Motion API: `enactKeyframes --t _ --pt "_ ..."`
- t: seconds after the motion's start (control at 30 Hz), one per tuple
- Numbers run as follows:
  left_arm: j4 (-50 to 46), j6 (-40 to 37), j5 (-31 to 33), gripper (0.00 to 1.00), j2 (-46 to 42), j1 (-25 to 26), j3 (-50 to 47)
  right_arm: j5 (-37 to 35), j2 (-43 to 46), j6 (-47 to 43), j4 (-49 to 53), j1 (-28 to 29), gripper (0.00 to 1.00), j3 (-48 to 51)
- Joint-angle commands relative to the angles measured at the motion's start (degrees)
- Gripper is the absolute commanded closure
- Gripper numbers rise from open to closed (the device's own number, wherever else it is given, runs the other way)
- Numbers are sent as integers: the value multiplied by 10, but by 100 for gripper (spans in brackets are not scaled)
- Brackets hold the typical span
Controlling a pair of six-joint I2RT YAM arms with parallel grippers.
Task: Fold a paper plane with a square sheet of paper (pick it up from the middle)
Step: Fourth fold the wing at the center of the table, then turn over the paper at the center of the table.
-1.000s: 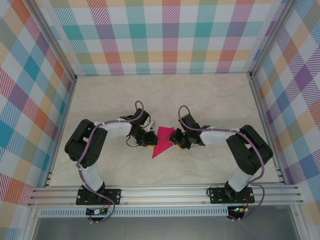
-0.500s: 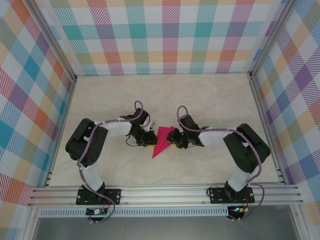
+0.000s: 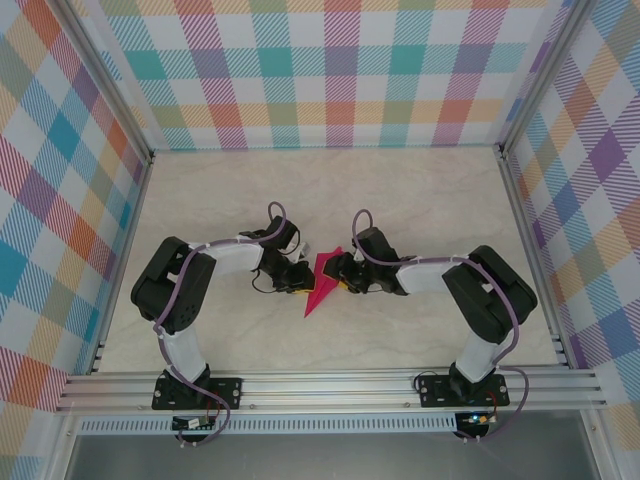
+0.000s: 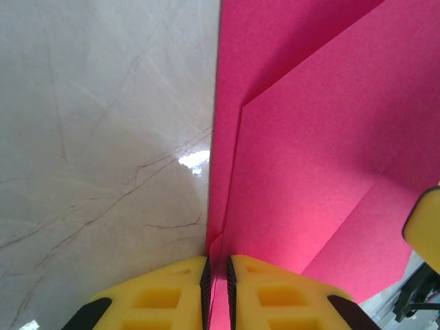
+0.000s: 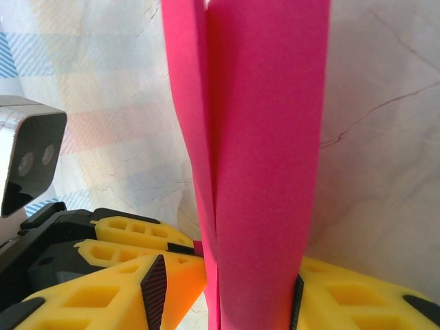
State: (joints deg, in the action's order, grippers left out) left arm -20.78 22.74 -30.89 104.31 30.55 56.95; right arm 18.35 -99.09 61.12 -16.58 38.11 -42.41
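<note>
While the wing fold is judged in hand: paper plane (image 3: 322, 285), half-made dart, mid-table (image 3: 420, 200) between the grippers. Left gripper (image 4: 218, 265) clenched on its edge. Right gripper (image 5: 227, 292) straddles the raised flap (gripping or released, cannot tell). Next: press flap flat, crease squarely.

between left end effector (image 3: 297, 278) and right end effector (image 3: 342, 277): gap is taken up by the paper plane (image 3: 322, 280) | far side of both: bare counter (image 3: 400, 190) is left open up to the back wall (image 3: 330, 90) | outward: way is barred by the folded left arm (image 3: 175, 290) and right arm (image 3: 490, 300) | near side: counter is bounded by the rail (image 3: 330, 385)
</note>
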Motion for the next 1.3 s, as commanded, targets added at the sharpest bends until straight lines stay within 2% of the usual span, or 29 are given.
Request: enactKeyframes --t 0.0,0.17,0.27,0.33,0.47,0.83,0.97,1.1,1.2,1.27 --pt "15 12 -25 83 16 14 1 8 -7 7 -57 12 51 11" --pt "17 24 -12 84 12 14 -2 -24 0 13 -77 31 52 25" --pt "17 33 -8 84 11 14 -5 -72 19 25 -76 45 58 46" --pt "20 36 -5 84 10 14 -7 -86 26 37 -85 50 55 62" --pt "29 40 -11 84 6 14 -15 -94 31 36 -76 54 55 60" --pt "32 48 -17 83 -10 14 -17 -87 -11 7 -45 54 76 -1" --pt "35 54 -11 82 -45 14 -23 -89 4 -22 -2 54 85 -16" --pt "33 64 15 77 -102 14 -37 -112 46 -76 110 54 90 -51" --pt "25 70 59 75 -166 14 -56 -153 90 -126 233 54 91 -90" --pt "9 73 110 74 -215 14 -72 -186 122 -162 308 54 91 -109"
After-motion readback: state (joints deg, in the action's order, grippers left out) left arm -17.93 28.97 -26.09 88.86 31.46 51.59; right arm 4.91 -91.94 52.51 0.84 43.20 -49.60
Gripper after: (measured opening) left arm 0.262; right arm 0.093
